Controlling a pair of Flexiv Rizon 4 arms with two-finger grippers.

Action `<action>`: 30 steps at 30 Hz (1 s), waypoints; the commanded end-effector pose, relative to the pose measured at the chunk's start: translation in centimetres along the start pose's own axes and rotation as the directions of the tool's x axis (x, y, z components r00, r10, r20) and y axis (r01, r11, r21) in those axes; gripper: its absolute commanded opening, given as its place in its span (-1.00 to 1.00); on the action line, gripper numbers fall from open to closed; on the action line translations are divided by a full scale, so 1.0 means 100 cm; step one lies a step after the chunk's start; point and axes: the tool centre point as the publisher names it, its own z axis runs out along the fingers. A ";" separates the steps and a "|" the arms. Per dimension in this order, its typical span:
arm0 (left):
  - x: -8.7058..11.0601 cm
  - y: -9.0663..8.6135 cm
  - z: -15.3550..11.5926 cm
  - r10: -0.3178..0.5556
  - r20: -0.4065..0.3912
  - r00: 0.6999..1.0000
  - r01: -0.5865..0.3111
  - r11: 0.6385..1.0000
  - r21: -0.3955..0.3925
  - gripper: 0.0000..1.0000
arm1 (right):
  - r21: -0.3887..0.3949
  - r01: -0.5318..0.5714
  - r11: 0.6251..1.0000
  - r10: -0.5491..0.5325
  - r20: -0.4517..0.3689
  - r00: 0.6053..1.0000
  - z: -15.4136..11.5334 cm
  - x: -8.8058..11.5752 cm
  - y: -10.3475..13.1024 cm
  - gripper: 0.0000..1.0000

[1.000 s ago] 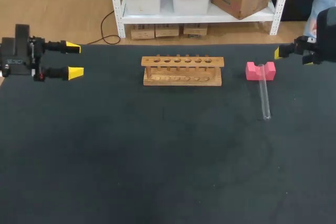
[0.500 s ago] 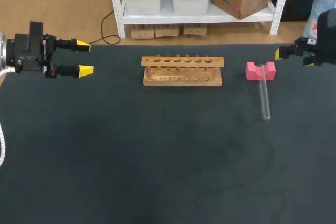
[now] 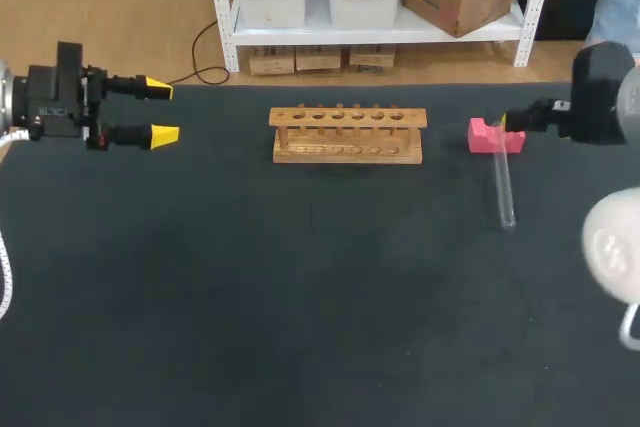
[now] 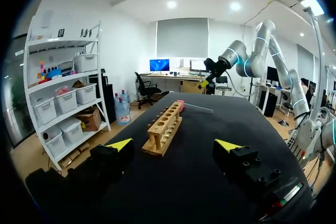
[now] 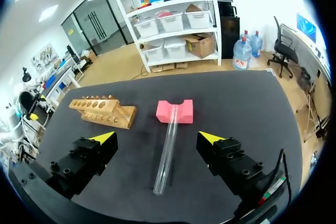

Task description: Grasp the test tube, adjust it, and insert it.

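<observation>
The right gripper (image 5: 158, 139) is held with its fingers spread wide and empty. The test tube (image 5: 167, 153) is seen just ahead, between the tips, its far end propped on a pink block (image 5: 174, 111). It is best gripped mid-length, with the fingers squared across it. The left gripper (image 3: 160, 110), likewise spread and empty, is held level, well apart.
</observation>
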 end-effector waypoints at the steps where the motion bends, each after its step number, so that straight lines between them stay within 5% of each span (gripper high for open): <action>1: 0.001 -0.002 0.000 0.002 0.003 1.000 -0.002 1.000 -0.004 1.00 | 0.305 0.006 0.952 -0.051 0.138 0.989 0.019 0.010 0.009 1.00; 20: 0.001 -0.002 0.000 0.002 0.003 1.000 -0.002 1.000 -0.004 1.00 | 0.507 0.050 0.861 -0.155 0.167 0.974 0.049 0.029 0.006 1.00; 30: 0.001 -0.002 0.000 0.002 0.003 1.000 -0.002 1.000 -0.004 1.00 | 0.534 0.063 0.843 -0.172 0.158 0.972 0.065 0.031 0.002 1.00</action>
